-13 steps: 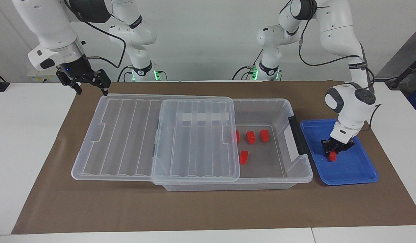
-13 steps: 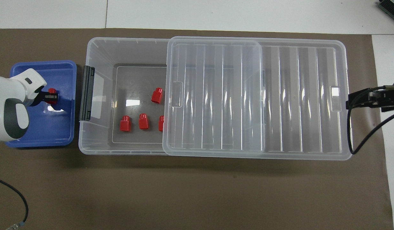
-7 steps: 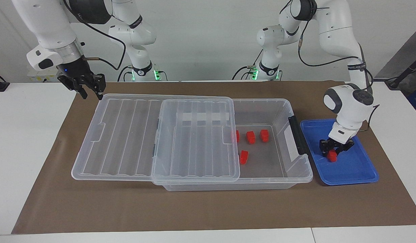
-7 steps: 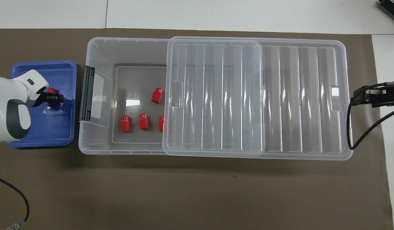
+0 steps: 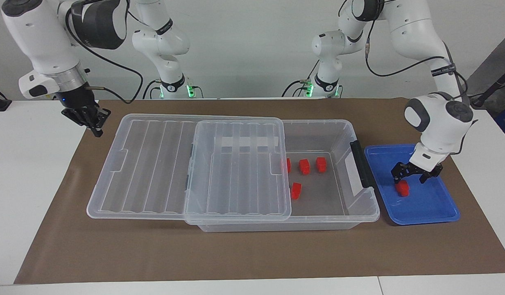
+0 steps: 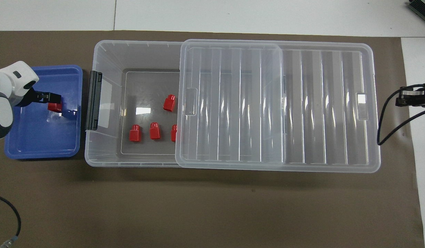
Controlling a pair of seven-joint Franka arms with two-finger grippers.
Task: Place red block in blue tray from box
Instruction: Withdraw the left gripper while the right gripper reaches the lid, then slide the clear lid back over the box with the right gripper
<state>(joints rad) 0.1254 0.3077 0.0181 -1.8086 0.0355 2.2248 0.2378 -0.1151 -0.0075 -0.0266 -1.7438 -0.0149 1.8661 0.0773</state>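
One red block (image 5: 402,188) (image 6: 54,106) lies on the floor of the blue tray (image 5: 430,207) (image 6: 40,144). My left gripper (image 5: 412,177) (image 6: 48,97) hangs open just above that block and holds nothing. Several more red blocks (image 5: 304,166) (image 6: 134,133) sit on the bottom of the clear box (image 5: 361,213) (image 6: 105,51), one half hidden under the lid (image 5: 186,164) (image 6: 277,103). My right gripper (image 5: 96,128) (image 6: 402,99) is shut and empty, high over the brown mat just off the lid's edge at the right arm's end.
The ribbed lid is slid toward the right arm's end and overhangs the box there. A black handle (image 5: 361,164) on the box faces the tray. A brown mat (image 5: 252,254) covers the table under everything.
My left gripper opened, let go of the red block in the tray and rose a little. My right gripper shut and moved outward and down, away from the lid.
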